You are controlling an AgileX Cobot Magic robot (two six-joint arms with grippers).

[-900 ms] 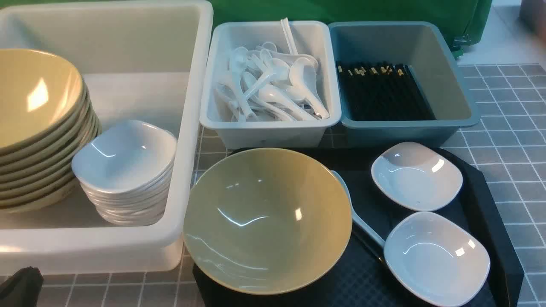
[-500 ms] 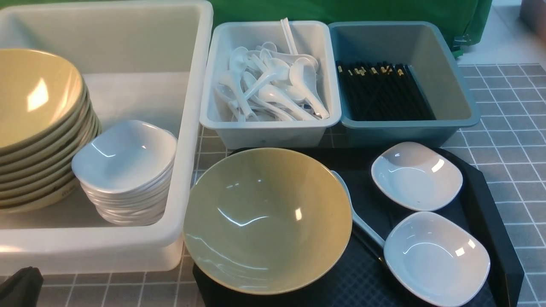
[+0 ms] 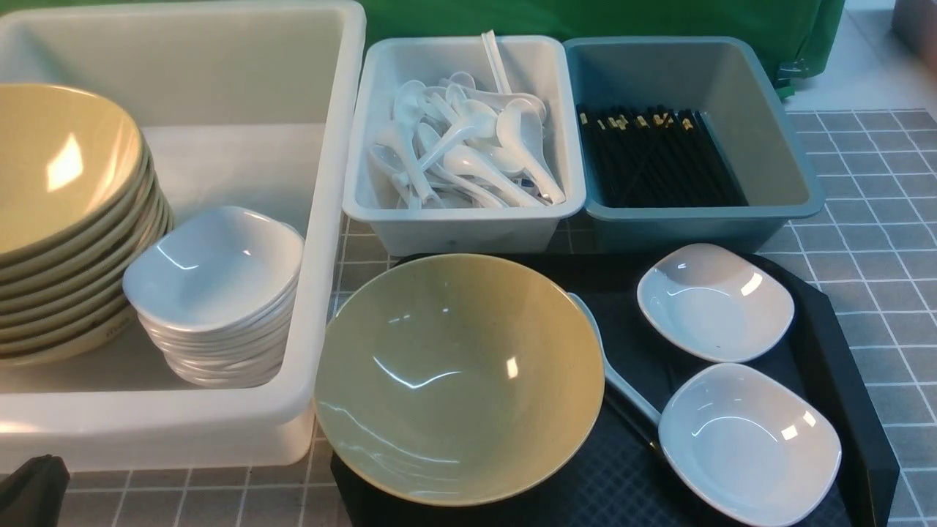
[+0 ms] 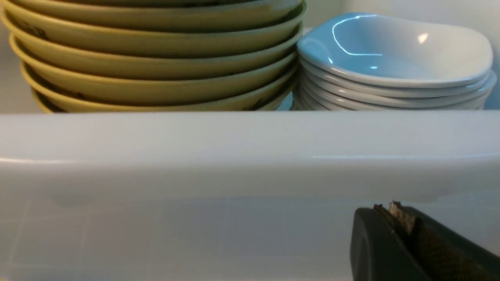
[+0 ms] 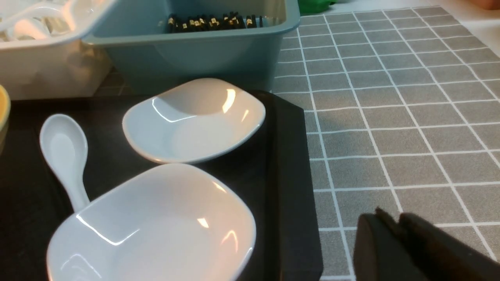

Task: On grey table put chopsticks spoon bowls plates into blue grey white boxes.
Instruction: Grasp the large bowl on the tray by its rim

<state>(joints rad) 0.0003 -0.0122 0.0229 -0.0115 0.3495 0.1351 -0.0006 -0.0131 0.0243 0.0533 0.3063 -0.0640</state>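
On the black tray a beige bowl (image 3: 457,377) stands beside a white spoon (image 3: 618,377) and two white plates (image 3: 714,300) (image 3: 747,443). The big white box (image 3: 333,183) holds stacked bowls (image 3: 66,183) and stacked plates (image 3: 216,278). Spoons (image 3: 468,154) fill the grey-white box (image 3: 468,227); chopsticks (image 3: 655,157) lie in the blue box (image 3: 681,227). My left gripper (image 4: 390,208) is shut and empty, low before the white box's near wall (image 4: 234,156). Over the grey table right of the tray, my right gripper (image 5: 390,216) hangs shut and empty, apart from the near plate (image 5: 156,230).
The black tray (image 3: 834,351) lies on the grey table (image 3: 878,219), directly in front of the two smaller boxes. A green cloth (image 3: 585,18) hangs behind the boxes. Bare gridded table stretches to the right of the tray and the blue box.
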